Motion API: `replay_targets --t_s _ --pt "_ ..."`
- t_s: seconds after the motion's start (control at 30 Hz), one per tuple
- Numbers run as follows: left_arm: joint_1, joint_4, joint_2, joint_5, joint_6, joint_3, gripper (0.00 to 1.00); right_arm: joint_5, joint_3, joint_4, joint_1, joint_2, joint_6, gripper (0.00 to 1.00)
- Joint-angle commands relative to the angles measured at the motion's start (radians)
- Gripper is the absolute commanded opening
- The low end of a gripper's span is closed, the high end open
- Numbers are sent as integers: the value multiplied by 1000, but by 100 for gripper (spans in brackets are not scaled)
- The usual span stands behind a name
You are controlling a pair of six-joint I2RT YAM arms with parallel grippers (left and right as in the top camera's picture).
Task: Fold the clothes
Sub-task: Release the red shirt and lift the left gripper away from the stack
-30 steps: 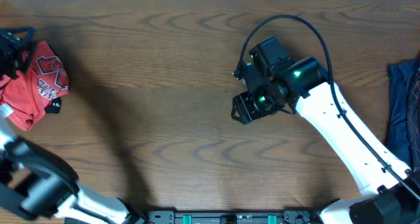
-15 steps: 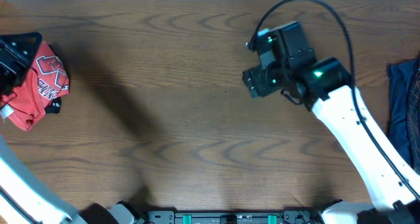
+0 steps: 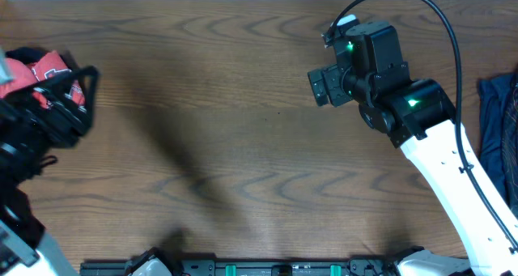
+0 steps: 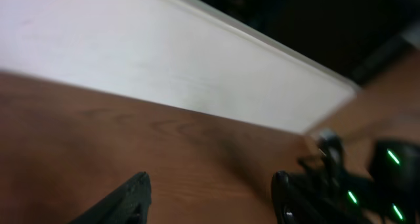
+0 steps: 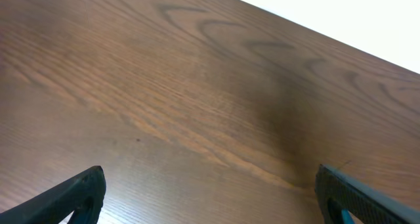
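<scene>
The clothes lie at both ends of the wooden table. A crumpled coral-red T-shirt [image 3: 55, 70] with white lettering sits at the far left, mostly hidden under my blurred left arm [image 3: 39, 122]. A dark blue garment [image 3: 497, 122] lies at the right edge. In the left wrist view my left gripper [image 4: 210, 201] is open, with only bare wood between its fingers [image 4: 131, 196]. My right gripper [image 3: 320, 87] hovers over the table's far middle-right. In its wrist view the right gripper [image 5: 216, 198] stands wide open above bare wood, holding nothing.
A white wall [image 4: 151, 60] borders the table's far edge. The right arm's black cable [image 3: 421, 1] loops above its wrist. A black rail [image 3: 267, 268] runs along the table's near edge.
My right gripper moved right and toward the far edge while its jaws opened wider. My left arm swung across the red T-shirt and now covers most of it.
</scene>
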Motion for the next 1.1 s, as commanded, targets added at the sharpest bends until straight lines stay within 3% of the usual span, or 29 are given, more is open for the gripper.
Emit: replay_targets --t_s 0.0,0.13,0.27,0.53,0.63,0.8,0.97,1.07 --pt "-80 3 -15 95 123 11 61 40 19 -7 -8 -6 -12 99" --pt "-212 -19 -18 116 161 11 58 40 19 -28 -8 -6 -12 99" --pt "-316 -166 -18 100 286 11 48 39 19 -47 -8 -6 -12 99" --pt "-536 -476 -23 -220 399 11 40 39 19 -58 -8 -6 -12 99" --pt "-587 -503 -37 -489 293 11 41 39 19 -58 -8 -6 -12 99" --pt "-603 -460 -76 -1070 -97 11 49 39 19 -58 -8 -6 -12 99" --pt "-603 -460 -83 -1292 -232 11 52 39 19 -58 -8 -6 -12 99" --pt "-603 -455 -82 -1325 -263 11 56 39 19 -58 -8 -6 -12 99"
